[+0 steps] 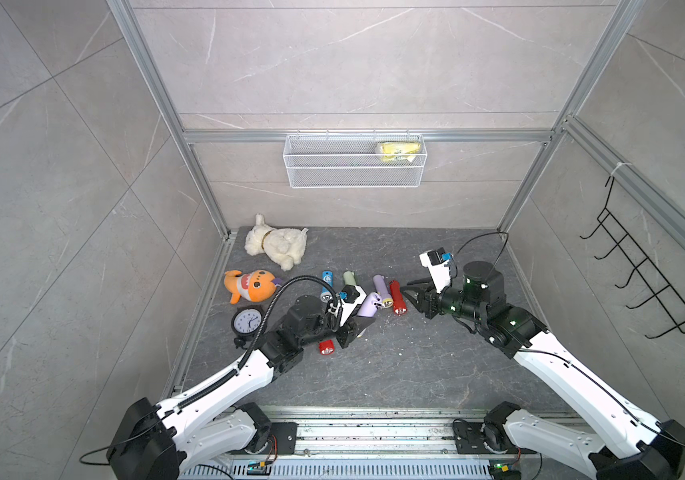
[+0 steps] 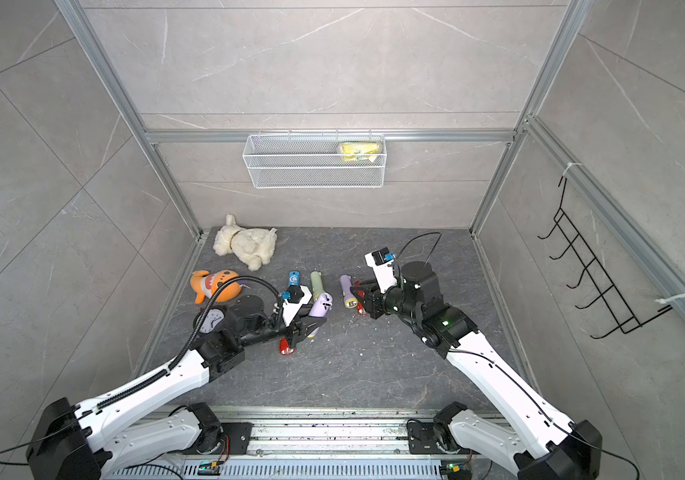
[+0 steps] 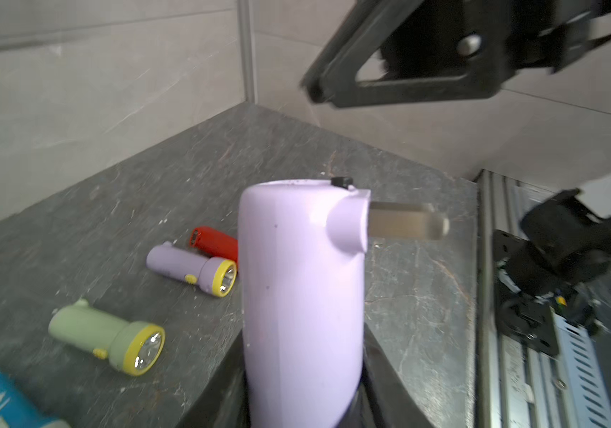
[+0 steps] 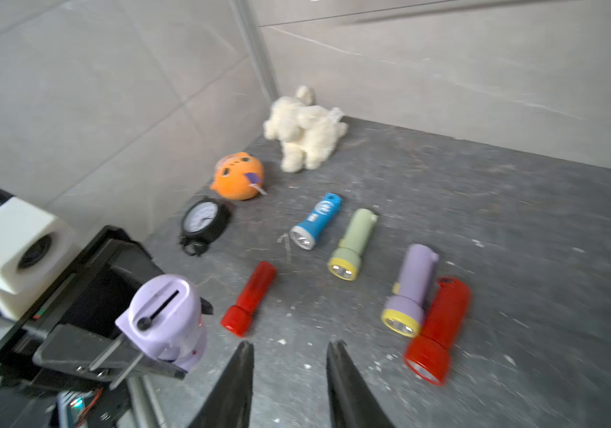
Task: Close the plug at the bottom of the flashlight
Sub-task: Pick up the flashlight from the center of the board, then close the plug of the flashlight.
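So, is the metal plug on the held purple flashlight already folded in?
No, in the left wrist view the metal plug sticks out sideways from the end of the held purple flashlight.

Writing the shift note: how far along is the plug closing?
Done: left gripper holds the lilac flashlight base-up. In hand: right gripper, jaws open and empty, hovers near it. Left: the plug's metal prongs stick out sideways and need folding shut.

Lilac flashlight (image 3: 302, 296), silver plug (image 3: 404, 220), grey-veined table (image 3: 426, 296)
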`<action>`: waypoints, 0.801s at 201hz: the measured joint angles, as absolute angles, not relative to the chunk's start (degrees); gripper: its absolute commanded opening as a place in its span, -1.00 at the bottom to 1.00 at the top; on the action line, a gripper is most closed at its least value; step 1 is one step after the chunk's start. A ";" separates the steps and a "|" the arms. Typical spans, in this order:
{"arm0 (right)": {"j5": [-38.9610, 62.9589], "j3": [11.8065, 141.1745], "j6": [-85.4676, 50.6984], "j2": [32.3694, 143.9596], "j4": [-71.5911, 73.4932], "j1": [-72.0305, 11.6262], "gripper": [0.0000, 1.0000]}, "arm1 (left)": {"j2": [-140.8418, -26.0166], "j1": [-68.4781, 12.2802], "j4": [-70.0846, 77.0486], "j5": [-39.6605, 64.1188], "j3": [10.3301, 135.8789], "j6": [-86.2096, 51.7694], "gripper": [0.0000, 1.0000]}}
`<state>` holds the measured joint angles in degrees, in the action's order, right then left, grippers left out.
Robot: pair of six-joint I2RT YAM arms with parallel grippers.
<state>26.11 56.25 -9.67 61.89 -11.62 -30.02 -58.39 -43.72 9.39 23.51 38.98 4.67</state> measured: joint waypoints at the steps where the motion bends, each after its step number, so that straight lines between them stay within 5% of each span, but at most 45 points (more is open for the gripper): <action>1: 26.85 56.25 -9.69 62.11 -11.27 -30.02 -0.23 | -58.19 -43.70 9.15 24.18 39.07 4.86 -1.00; 59: 45.06 56.73 -13.43 66.43 0.01 -30.02 -0.14 | -56.01 -42.30 2.94 40.34 40.16 9.08 -1.00; 161: 57.25 56.10 -18.87 66.28 6.15 -31.00 0.04 | -52.01 -41.85 -0.89 43.94 40.58 10.52 -1.00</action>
<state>57.25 56.10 -18.87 66.28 6.15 -31.00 -52.01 -41.85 -0.89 43.94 40.58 10.52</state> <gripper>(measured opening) 0.513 0.389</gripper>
